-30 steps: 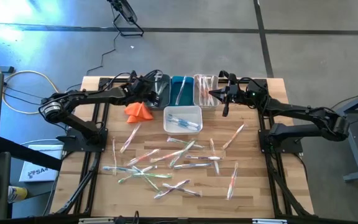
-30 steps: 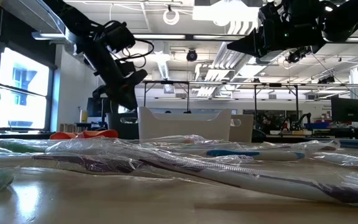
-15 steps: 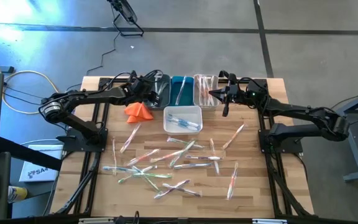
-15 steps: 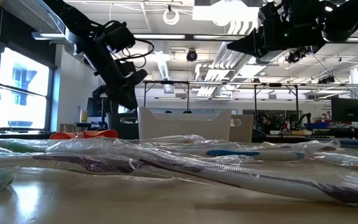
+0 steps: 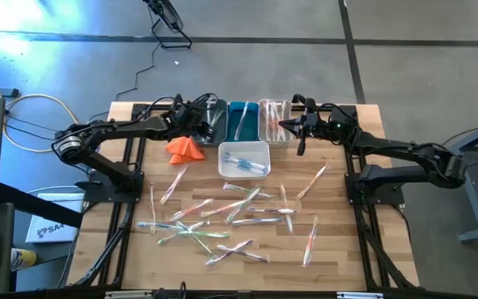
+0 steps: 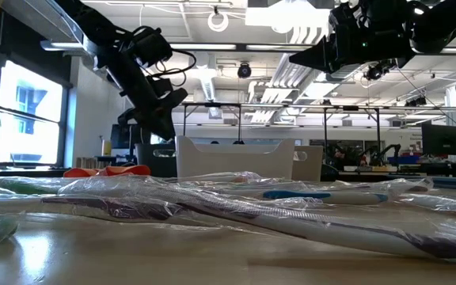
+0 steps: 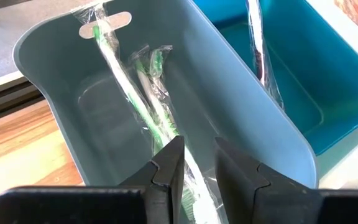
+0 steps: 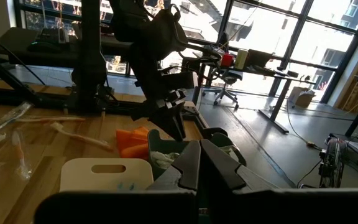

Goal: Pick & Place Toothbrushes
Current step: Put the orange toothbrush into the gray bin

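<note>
Fingers: left gripper [image 7: 192, 163] is hovering over the grey bin [image 7: 241, 130], fingers slightly apart, clamping nothing I can see; right gripper [image 5: 284, 126] is waiting shut above the clear bin [image 5: 274, 121].
Toothbrushes: green ones [image 7: 145, 93] are lying in the grey bin; many more [image 5: 222, 212] are lying scattered on the table [image 5: 338, 249].
Handling: probably light, stiff, slippery-wrapped; mid-handle looks best.
Room: bin walls are crowding the left; the open table is giving space.
</note>
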Robot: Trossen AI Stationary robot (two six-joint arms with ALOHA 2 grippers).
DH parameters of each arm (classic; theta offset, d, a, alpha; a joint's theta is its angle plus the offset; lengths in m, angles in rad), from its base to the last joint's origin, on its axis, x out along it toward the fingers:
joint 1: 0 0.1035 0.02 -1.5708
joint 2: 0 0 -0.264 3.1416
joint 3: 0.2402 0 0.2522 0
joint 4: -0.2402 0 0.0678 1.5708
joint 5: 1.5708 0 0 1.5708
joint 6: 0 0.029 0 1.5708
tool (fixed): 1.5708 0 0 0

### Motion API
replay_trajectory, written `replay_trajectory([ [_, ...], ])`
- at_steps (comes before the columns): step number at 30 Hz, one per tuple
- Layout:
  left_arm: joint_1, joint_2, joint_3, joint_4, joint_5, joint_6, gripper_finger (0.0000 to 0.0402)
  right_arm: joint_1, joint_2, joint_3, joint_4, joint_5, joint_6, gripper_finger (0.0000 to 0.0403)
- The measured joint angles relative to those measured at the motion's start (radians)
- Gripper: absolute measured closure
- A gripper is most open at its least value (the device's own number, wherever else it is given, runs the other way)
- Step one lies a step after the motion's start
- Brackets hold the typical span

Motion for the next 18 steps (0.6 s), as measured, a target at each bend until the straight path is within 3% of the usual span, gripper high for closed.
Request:
replay_trajectory([
  [13,-0.014,-0.010,0.000,-0.047,-0.003,0.054,0.0318,0.000,0.000,0.000,0.000,0.000,0.000,0.0401],
  [18,-0.095,-0.091,-0.001,-0.138,-0.110,0.088,0.0318,0.000,0.000,0.000,-0.007,0.000,0.000,0.0401],
])
